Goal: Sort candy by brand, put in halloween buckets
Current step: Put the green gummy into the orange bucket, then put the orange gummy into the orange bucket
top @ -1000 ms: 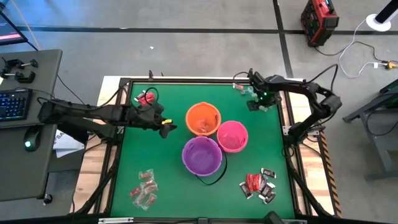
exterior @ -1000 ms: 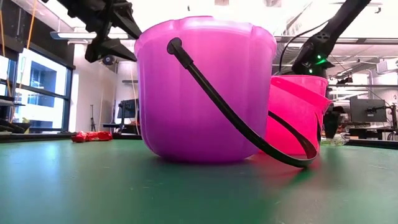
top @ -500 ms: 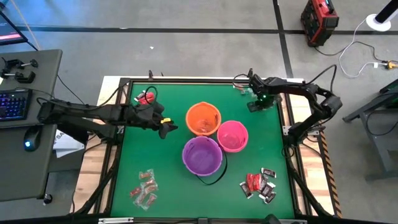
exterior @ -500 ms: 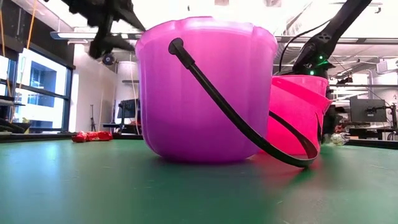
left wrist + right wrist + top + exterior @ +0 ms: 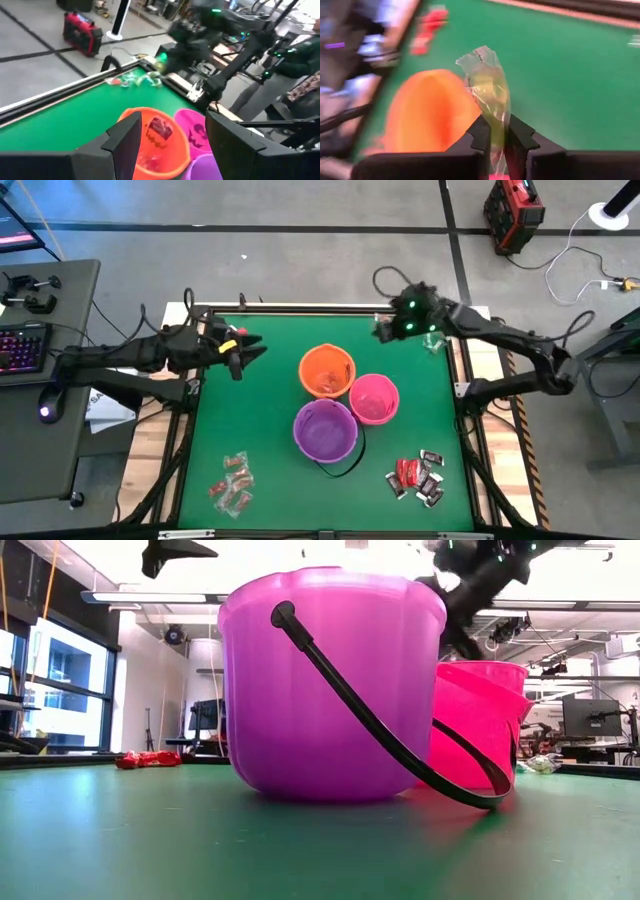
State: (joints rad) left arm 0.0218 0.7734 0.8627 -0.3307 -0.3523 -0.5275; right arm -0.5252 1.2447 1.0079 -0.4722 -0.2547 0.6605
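Observation:
Three halloween buckets stand mid-table: orange [image 5: 327, 372], pink [image 5: 373, 399] and purple [image 5: 324, 430] with a black handle. My right gripper [image 5: 385, 328] hangs above the far side of the table, right of the orange bucket, shut on a green-and-clear candy [image 5: 490, 85]. My left gripper [image 5: 243, 352] is open and holds nothing, raised left of the orange bucket [image 5: 150, 145], which has a red candy [image 5: 160, 127] inside. Candy piles lie at the far left [image 5: 235, 334], far right [image 5: 432, 340], near left [image 5: 231, 483] and near right [image 5: 418, 477]. My right gripper pinches one end of the candy's clear wrapper [image 5: 496, 124] between its two fingers. The rest of the piece sticks out past the fingertips, ending in a crimped twist [image 5: 481, 54]. The candy is lifted clear of the table.
The green mat's dark frame [image 5: 300, 310] bounds the work area. The purple bucket's handle [image 5: 345, 465] lies on the mat toward the near edge. There is bare mat between the buckets and the near piles.
My right gripper has shut on a green-and-clear candy at the far-right pile. It has risen with it and moved toward the table's left, nearer the orange bucket. My left gripper has risen and drawn back toward the far left corner, staying open.

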